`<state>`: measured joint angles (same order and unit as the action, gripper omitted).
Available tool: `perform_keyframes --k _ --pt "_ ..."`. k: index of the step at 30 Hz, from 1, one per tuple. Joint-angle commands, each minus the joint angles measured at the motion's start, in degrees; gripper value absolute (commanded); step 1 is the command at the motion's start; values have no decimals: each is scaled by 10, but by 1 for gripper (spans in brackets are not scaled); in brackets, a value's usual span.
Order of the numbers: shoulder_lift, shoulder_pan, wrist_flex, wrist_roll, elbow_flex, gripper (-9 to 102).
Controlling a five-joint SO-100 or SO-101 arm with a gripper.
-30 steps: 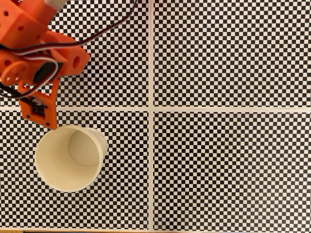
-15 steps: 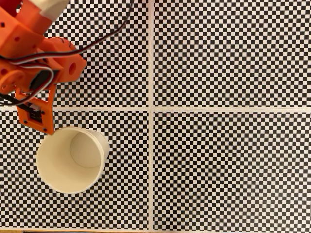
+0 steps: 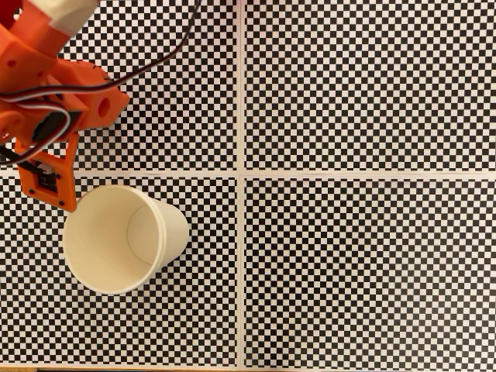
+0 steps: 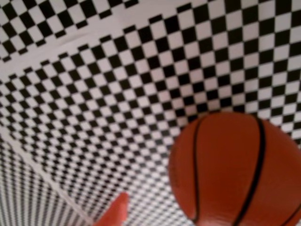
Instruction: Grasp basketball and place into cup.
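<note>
The end effector (image 3: pixel 48 184), at the left of the fixed view, touches the cup (image 3: pixel 108 240) rim and could tip or shove it across the checkered bench (image 3: pixel 356 256). In the wrist view the basketball (image 4: pixel 237 169) sits apart from an orange fingertip (image 4: pixel 115 212), apparently not held.

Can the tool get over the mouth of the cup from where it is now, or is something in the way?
Probably yes. In the fixed view the tool is right beside the cup, at its upper left rim, and the mouth is open and uncovered. The wrist view shows the basketball close to the camera.
</note>
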<state>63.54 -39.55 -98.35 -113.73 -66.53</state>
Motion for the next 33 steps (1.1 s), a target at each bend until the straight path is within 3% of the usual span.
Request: perform_keyframes --k 1,33 --pt "1 6 -5 5 22 47" --pt "52 25 -6 10 8 43"
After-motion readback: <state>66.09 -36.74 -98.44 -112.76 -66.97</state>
